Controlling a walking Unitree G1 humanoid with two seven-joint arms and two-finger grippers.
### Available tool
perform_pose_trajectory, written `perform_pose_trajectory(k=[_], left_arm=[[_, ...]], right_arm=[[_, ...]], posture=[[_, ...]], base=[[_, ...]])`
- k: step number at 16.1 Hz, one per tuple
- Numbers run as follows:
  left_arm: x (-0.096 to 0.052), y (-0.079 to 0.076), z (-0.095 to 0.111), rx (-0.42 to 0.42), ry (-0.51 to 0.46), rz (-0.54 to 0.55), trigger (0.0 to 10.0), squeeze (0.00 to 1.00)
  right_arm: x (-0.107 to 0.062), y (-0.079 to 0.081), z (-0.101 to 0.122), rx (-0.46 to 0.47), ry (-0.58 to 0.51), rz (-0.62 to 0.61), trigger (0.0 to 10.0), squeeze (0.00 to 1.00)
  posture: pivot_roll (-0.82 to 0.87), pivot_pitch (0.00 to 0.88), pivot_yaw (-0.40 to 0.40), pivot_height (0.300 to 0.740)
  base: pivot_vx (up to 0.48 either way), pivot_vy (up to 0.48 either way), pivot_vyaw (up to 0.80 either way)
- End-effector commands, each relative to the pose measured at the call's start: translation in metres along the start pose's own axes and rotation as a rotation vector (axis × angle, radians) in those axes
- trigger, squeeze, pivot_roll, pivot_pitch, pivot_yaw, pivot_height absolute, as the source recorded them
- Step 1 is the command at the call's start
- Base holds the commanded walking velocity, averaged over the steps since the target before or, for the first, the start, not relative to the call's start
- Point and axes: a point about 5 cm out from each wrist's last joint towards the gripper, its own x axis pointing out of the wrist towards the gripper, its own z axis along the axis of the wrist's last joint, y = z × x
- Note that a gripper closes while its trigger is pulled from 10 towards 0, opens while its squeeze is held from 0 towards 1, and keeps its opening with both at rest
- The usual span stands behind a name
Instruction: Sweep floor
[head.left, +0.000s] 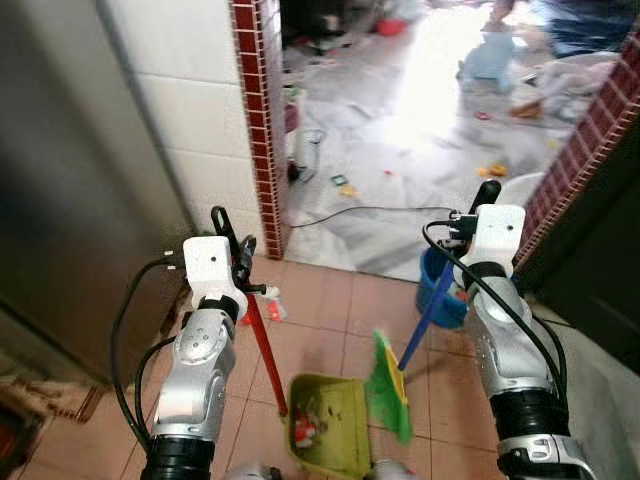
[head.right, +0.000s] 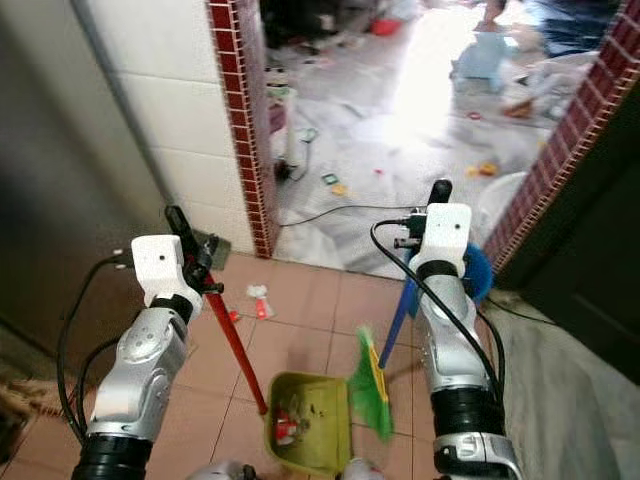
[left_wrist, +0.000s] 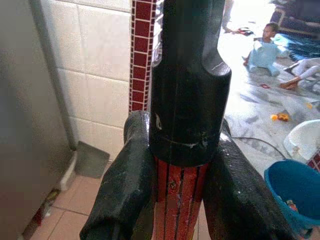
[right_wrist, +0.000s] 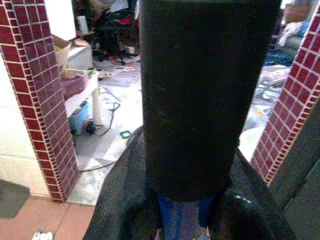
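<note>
You had the left gripper (head.left: 232, 238) clamped round the black-capped top of the red dustpan handle (head.left: 264, 345), fingers (left_wrist: 125, 190) tight on either side of it in the left wrist view. The right gripper (head.left: 482, 205) was closed the same way on the blue broom handle (head.left: 428, 318), just below its black end cap.

The yellow-green plastic dustpan (head.left: 327, 420) sat on the terracotta floor tiles (head.left: 320, 300) at your near centre, already holding some scraps, with the green broom bristles (head.left: 388, 385) touching its right edge. Small red and white litter (head.left: 268, 305) lay on the tiles just right of the red handle, and more was scattered over the pale marble floor (head.left: 400, 170) beyond the red mosaic-tiled doorway pillar (head.left: 258, 120).

The main risk, as I judged it, was the pan tipping: you held it only by a long thin handle, so any twist of the left wrist could spill what it held. A broad stroke to the right could also knock the blue plastic bucket (head.left: 440, 290) standing just behind the broom handle. The black cable (head.left: 350, 212) across the threshold could snag the bristles.
</note>
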Motion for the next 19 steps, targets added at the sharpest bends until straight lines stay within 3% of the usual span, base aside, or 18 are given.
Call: perform_pose_trajectory(k=[1, 10, 16, 19], left_arm=[[0.002, -0.004, 0.01, -0.027, -0.041, -0.007, 10.0, 0.0], [0.003, -0.002, 0.011, -0.019, -0.042, -0.005, 10.0, 0.0], [0.0, -0.004, 0.014, -0.014, -0.063, -0.047, 10.0, 0.0], [0.002, 0.003, 0.024, -0.016, -0.111, -0.029, 10.0, 0.0]], right_arm=[[0.0, 0.001, 0.0, 0.001, 0.007, -0.002, 10.0, 0.0], [-0.001, 0.002, -0.001, 0.001, 0.008, -0.001, 10.0, 0.0], [-0.002, 0.002, -0.003, 0.008, 0.008, -0.005, 10.0, 0.0], [-0.003, -0.001, -0.005, 0.002, 0.015, -0.017, 10.0, 0.0]], posture=[[-0.12, 0.0, 0.026, 0.74], [-0.12, 0.0, 0.027, 0.74], [-0.12, 0.0, 0.036, 0.74], [-0.12, 0.0, 0.039, 0.74]], base=[[0.0, 0.281, -0.8], [0.0, 0.288, -0.8], [0.0, 0.0, -0.67], [0.0, 0.0, -0.42]])
